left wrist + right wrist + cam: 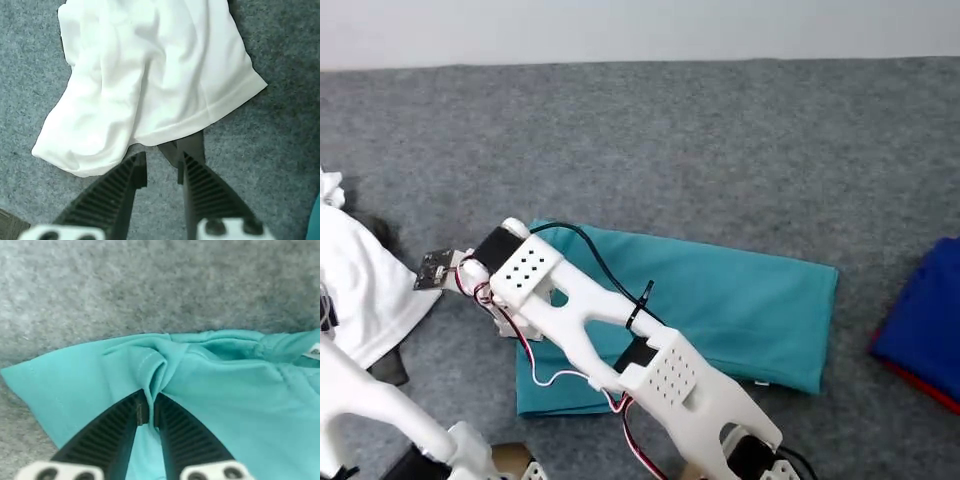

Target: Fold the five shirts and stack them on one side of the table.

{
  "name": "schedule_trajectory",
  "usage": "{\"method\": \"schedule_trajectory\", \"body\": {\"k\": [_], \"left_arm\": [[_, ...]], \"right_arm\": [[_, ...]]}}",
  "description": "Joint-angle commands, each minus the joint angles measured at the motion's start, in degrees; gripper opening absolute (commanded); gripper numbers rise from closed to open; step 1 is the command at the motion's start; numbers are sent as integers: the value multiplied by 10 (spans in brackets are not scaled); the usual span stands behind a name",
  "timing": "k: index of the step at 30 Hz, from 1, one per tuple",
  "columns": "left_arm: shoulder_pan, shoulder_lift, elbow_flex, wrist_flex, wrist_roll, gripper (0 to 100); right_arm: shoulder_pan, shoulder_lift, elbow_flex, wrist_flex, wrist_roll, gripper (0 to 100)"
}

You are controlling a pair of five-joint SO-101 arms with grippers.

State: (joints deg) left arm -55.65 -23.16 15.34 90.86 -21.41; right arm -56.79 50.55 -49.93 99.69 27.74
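On grey felt point(720, 150), right end effector point(149, 404) pinches teal shirt point(235, 390); left end effector point(161, 164) gapes near white shirt point(150, 75)

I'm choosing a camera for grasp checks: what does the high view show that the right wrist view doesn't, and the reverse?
The high view adds the white shirt, lying crumpled at one side, the blue shirt at the opposite side, and the right arm stretched across the cloth between them. The right wrist view adds the grip itself: the right claw shut on a raised pleat of fabric near a hem. Both share the teal shirt, folded flat, and the grey table.
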Motion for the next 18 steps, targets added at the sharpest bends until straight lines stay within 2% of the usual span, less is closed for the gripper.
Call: {"method": "schedule_trajectory", "body": {"k": [1,18], "left_arm": [[6,-17,-2,-11,-5,108],[6,-17,-2,-11,-5,108]], "right_arm": [[25,-48,-36,8,-2,10],[83,-96,-36,7,-4,10]]}}
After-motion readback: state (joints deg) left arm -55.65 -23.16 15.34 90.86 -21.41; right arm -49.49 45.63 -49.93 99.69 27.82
